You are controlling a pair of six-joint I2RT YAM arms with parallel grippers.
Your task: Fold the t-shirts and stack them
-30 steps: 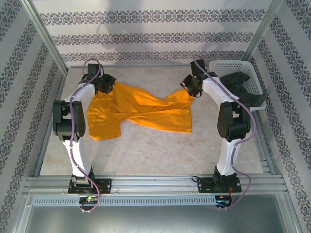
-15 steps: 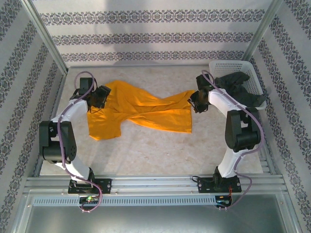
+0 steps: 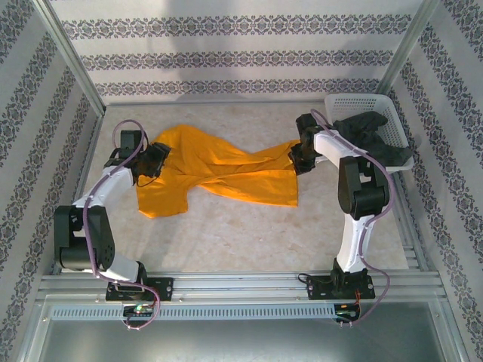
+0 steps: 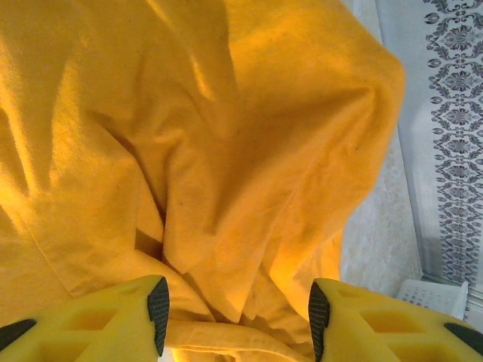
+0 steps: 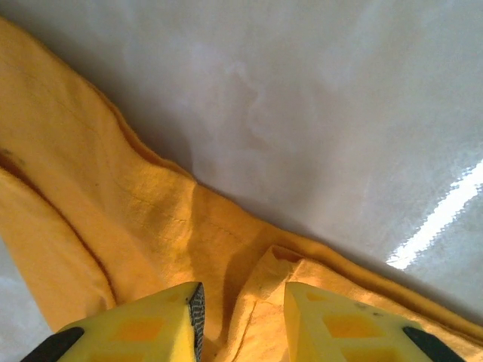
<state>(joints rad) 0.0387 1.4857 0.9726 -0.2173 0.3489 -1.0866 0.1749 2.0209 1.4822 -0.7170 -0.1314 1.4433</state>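
The bright orange-yellow t-shirt [image 3: 219,170] lies crumpled and twisted across the middle of the table. My left gripper [image 3: 156,160] hovers over its left part. In the left wrist view its jaws [image 4: 235,305] stand open, wide apart, with bunched folds of the shirt [image 4: 226,151] between them. My right gripper [image 3: 300,157] is at the shirt's right end. It [image 5: 243,302] is open by a narrower gap, straddling a raised fold of hem [image 5: 113,196] that rests on the table. The dark charcoal t-shirt [image 3: 370,132] lies heaped in the basket.
The white lattice basket [image 3: 355,99] stands at the back right corner, close to the right arm. Patterned walls and metal posts enclose the table on three sides. Bare pale tabletop [image 3: 241,234] stretches in front of the shirt, towards the arm bases.
Both grippers have moved towards the front, and the right one has come down onto the shirt. The left arm has folded back and out to the left. The shirt's right end lies where it was before.
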